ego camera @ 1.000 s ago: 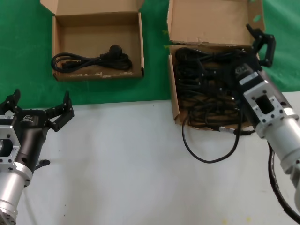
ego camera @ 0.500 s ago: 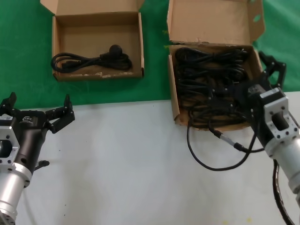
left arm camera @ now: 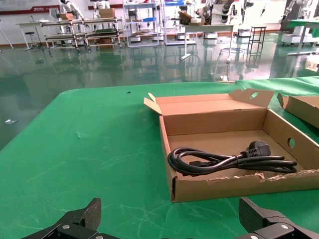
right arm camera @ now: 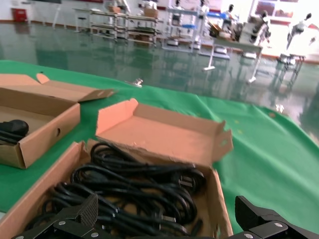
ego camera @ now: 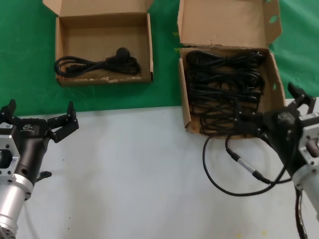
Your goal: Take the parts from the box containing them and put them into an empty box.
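While the larger box (ego camera: 227, 74) is your landmark, note the bench (ego camera: 124, 174) in front of it and the smaller box (ego camera: 102, 47) to its left, holding one bundled cord (ego camera: 97, 64). The remaining power cords (ego camera: 224, 84) lie inside the larger box: black, rubbery, looped. Your right end effector (ego camera: 279, 119) sits at its front right corner, fingers spread, holding nothing; lower squarely over one bundle and avoid the thin cable (ego camera: 239, 172) trailing out front. Your left end effector (ego camera: 37, 119) waits spread, well left.

Left wrist view: small box (left arm camera: 219, 121) on green cloth (left arm camera: 89, 164).
One looped power cord (left arm camera: 224, 160) lies inside; left gripper (left arm camera: 172, 226) fingertips spread apart.
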`<state>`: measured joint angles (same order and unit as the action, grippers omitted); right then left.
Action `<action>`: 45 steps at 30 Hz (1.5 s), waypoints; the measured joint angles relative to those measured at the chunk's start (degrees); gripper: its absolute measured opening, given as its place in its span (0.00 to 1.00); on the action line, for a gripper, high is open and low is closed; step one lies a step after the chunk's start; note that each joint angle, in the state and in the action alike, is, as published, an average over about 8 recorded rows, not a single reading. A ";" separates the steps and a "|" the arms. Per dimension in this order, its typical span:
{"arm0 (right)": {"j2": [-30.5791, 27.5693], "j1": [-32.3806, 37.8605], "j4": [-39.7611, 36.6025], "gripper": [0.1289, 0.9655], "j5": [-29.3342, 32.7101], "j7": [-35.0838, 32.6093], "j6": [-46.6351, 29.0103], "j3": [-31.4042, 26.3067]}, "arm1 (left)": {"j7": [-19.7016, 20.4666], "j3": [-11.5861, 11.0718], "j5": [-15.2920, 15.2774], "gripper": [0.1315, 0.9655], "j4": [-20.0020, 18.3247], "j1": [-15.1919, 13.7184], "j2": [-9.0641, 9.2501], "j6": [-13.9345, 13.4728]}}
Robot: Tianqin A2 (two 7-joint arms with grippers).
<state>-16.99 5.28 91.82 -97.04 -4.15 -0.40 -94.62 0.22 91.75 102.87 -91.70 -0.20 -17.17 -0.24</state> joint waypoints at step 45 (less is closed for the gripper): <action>-0.16 -4.33 -0.12 1.00 -5.01 3.41 0.33 2.42 | -0.18 -0.07 0.22 1.00 0.02 0.17 -0.01 0.20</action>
<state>-17.15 0.94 91.70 -102.05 -0.74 -0.07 -92.20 0.04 91.69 103.09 -91.68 -0.04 -17.19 -0.04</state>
